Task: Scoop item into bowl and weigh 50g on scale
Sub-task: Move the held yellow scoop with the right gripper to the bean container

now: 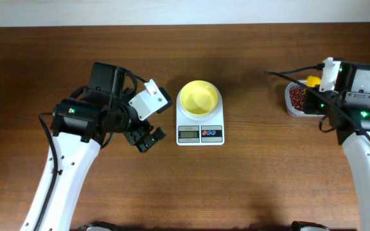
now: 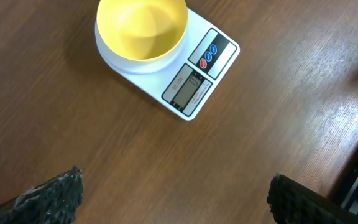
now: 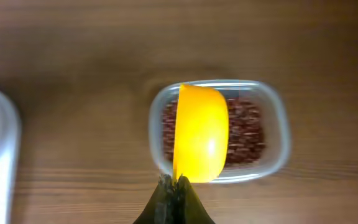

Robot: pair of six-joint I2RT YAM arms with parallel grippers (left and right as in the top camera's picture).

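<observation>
The pale yellow bowl (image 1: pixel 199 97) sits empty on the white scale (image 1: pixel 200 133) at the table's middle; both also show in the left wrist view, the bowl (image 2: pixel 142 28) and the scale (image 2: pixel 199 81). The dark reddish-brown beans (image 3: pixel 247 127) lie in a clear plastic tub (image 3: pixel 279 134) at the right, which the overhead view (image 1: pixel 295 97) also shows. My right gripper (image 3: pixel 176 182) is shut on the bright yellow scoop (image 3: pixel 200 132) and holds it above the tub. My left gripper (image 1: pixel 146 137) is open and empty, left of the scale.
The scale's grey display (image 2: pixel 188 90) and coloured buttons (image 2: pixel 208 55) face the front. Bare wooden table lies around the scale. A black cable (image 1: pixel 291 70) runs to the right arm near the tub.
</observation>
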